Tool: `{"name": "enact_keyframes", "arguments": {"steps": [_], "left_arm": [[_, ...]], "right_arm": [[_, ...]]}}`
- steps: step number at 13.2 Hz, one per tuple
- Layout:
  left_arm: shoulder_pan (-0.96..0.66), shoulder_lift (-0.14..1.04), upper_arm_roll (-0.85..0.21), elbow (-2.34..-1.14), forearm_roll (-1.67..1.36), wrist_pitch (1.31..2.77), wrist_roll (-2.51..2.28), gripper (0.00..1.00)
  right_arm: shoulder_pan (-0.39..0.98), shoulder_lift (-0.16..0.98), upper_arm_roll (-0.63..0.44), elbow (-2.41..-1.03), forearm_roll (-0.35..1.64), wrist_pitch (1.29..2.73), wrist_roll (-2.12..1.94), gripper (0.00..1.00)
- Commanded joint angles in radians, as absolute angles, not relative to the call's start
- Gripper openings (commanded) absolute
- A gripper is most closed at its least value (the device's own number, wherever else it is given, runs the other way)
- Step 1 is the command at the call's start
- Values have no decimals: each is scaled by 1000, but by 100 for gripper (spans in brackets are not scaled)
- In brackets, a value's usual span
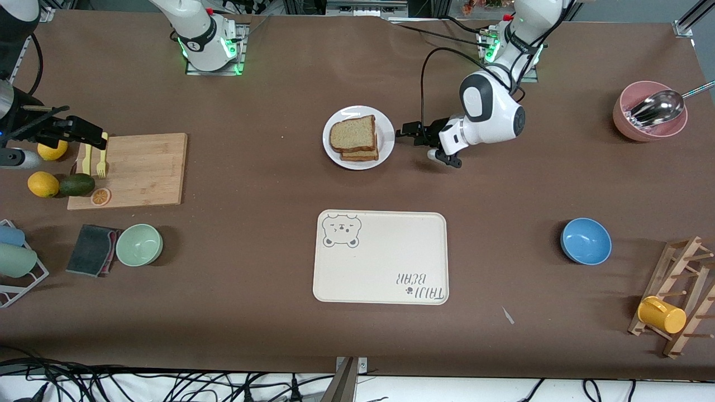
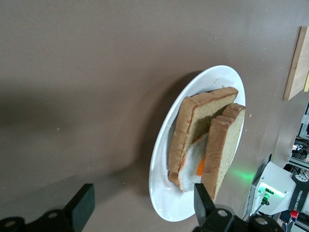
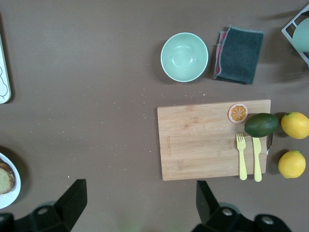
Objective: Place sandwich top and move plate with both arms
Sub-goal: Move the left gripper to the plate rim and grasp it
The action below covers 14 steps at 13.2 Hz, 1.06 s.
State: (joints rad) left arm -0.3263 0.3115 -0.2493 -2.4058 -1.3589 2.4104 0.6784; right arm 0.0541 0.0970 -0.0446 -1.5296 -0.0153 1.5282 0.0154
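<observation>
- Lying nearest the front camera, well nearer than the plate [image 1: 385, 142], the cream tray [image 1: 381, 257] sits flat and empty; it is a rounded rectangle of matte plastic with a bear print, and I judge it the likely destination for the plate.
- Sitting round, white and glossy with a shallow raised rim, the plate is in mid-tabletop [image 1: 251, 167], farther from the front camera than the tray, so either arm can reach an edge.
- On the plate the sandwich top [image 1: 352, 133], a brown wholemeal slice with darker crust and a grainy crumb, rests on the stack, skewed so the lower slice [image 1: 360, 155] peeks out on the side toward the tray.
- The left wrist view shows the top slice leaning rather than flat, with soft white egg [image 2: 193, 162] and an orange patch between the slices; placing looks done, though loosely.
- Just beside the plate, toward the left arm's end, the left pincer [image 1: 409, 133] hovers low with fingers spread and nothing between them, lined up with the rim as if for an edge grasp.
- Well apart from the plate, toward the right arm's end, the right pincer [image 1: 84, 134] waits above the bamboo board [image 1: 131, 170], fingers spread and empty.
- That board is pale, straight-grained wood carrying yellow plastic cutlery [image 3: 248, 157]; a mint bowl [image 3: 184, 57] lies near it.
</observation>
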Motion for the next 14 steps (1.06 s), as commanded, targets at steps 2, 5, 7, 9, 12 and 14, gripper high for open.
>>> {"name": "enact_keyframes", "arguments": {"steps": [2,5,7,9,12,14], "left_arm": [[-388,340,-242,-2396,-1478,2414,727,81],[-414,371,-242,-2388,-1528,2422,730,79],[-416,376,-242,-2388,-1528,2422,730,75],[-417,382,-244,-2388,-1532,2422,727,66],[-434,399,-242,-2378,-1554,2422,727,59],[-443,408,-242,-2367,-1560,2422,719,59]], "right_arm": [[86,98,-46,-1509,-61,1516,3,100],[104,98,-46,-1509,-89,1519,8,100],[103,100,-48,-1509,-83,1520,8,100],[101,100,-51,-1509,-61,1531,8,100],[94,101,-58,-1511,4,1531,8,100],[92,101,-72,-1513,32,1529,8,100]]}}
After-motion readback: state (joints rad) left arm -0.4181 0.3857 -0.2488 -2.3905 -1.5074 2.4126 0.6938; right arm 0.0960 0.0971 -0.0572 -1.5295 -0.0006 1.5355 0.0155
